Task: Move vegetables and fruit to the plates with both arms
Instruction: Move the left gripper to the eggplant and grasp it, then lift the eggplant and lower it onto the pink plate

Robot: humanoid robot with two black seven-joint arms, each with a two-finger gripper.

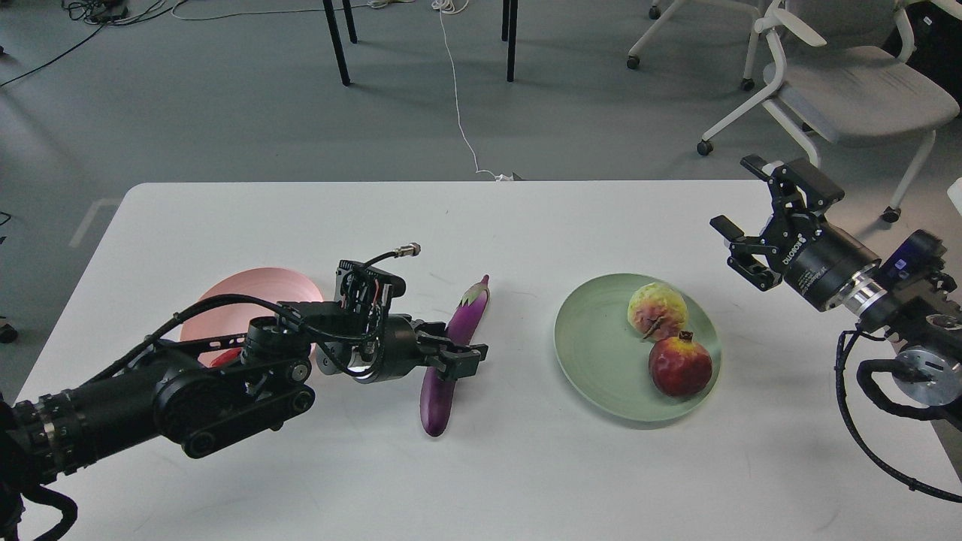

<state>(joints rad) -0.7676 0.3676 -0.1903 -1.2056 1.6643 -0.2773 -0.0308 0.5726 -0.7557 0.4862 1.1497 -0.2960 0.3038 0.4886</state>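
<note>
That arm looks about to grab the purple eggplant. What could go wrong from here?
The left gripper grips the eggplant below its middle, so the long cap end may droop or slip when lifted. The arm also hides most of the pink plate and something red on it, so the eggplant might land on that.

You're looking at a lab or office workspace: a plain white table [481, 466] stands on a grey floor [225, 113]. Beyond it you can see a wheeled white office chair [842, 90], black table legs [337, 41], and loose cables [458, 98] trailing across the floor.
</note>
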